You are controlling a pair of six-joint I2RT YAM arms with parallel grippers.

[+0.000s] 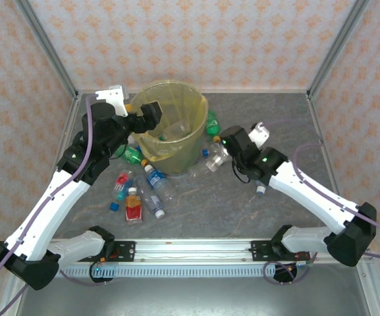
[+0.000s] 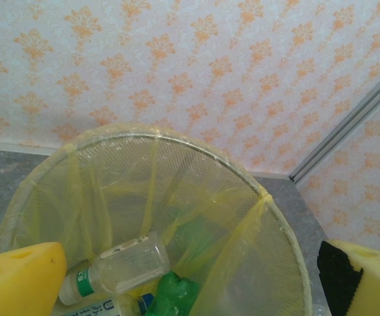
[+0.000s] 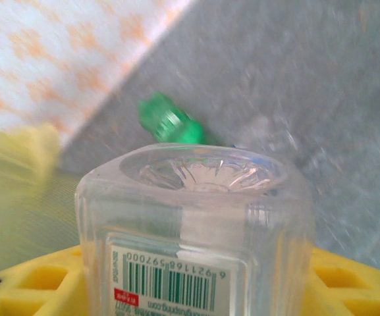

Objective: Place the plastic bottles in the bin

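Seen from above, the yellow-lined bin (image 1: 176, 141) stands at upper centre of the frame on the grey table (image 1: 242, 210). The left gripper (image 1: 151, 118) hangs over the bin's left rim with its jaws spread wide. In the left wrist view its yellow fingers (image 2: 18, 280) sit in the two bottom corners, and below them a green-labelled clear bottle (image 2: 120, 263) and a green bottle (image 2: 176, 293) lie at the bottom of the bag. The right gripper (image 1: 218, 157), just right of the bin's base, is clamped on a clear bottle (image 3: 196, 230), whose base and barcode label show wedged between the yellow pads (image 3: 38, 283) in the right wrist view. More bottles are strewn at lower left of the bin, among them a red-labelled bottle (image 1: 134, 207) and a blue-capped bottle (image 1: 157, 184); a second green bottle (image 1: 211, 124) lies against the bin's right side
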